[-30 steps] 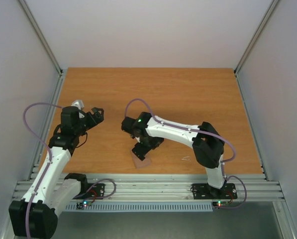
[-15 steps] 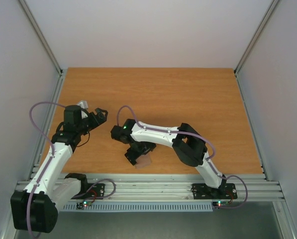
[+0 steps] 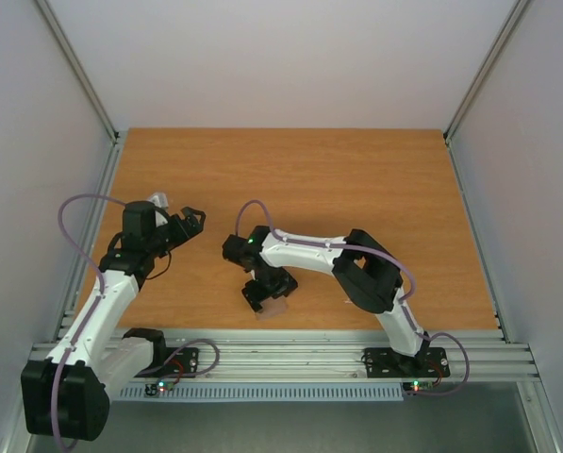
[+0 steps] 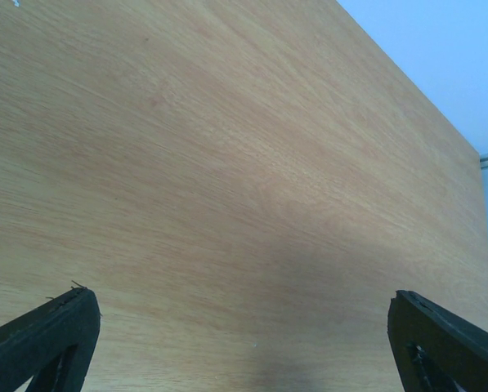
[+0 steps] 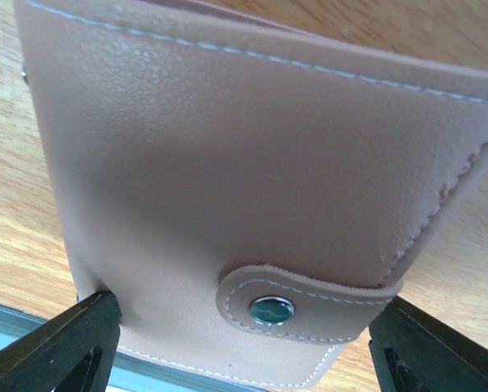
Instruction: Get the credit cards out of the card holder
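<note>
Right tool (image 5: 244, 327) straddles the card holder (image 5: 252, 163), one finger at each side edge; I can't tell if it's clamped. Holder is closed, snap strap fastened, tan side up, lying on the table (image 3: 356, 179) at its near edge, about mid-width. Left tool (image 4: 244, 327) released, spread wide over the table's left part.

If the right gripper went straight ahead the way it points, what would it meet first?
The card holder: closed, snap fastened, sitting between the right gripper's fingers, seemingly very close.
</note>
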Robot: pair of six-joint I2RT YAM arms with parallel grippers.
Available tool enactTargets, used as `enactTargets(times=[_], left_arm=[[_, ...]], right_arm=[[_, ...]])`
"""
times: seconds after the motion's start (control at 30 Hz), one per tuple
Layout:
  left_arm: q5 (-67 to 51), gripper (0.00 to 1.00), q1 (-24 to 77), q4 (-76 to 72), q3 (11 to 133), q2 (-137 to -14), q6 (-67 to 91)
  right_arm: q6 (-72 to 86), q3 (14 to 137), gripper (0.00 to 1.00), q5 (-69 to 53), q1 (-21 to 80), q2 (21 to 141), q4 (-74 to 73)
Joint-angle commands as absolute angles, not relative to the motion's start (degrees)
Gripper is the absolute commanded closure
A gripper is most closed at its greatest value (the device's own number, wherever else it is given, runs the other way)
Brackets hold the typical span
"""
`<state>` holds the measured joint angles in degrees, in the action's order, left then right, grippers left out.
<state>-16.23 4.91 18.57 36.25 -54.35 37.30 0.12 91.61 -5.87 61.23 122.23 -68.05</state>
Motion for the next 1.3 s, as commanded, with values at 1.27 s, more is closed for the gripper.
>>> enactTargets(times=[1.27], left_arm=[[-34.5,0.26,15.2,2.3,39.8,-93.8,39.7]], right_arm=[[9.5,72.0,0.41,-33.1,37.1,119.3,-24.7]])
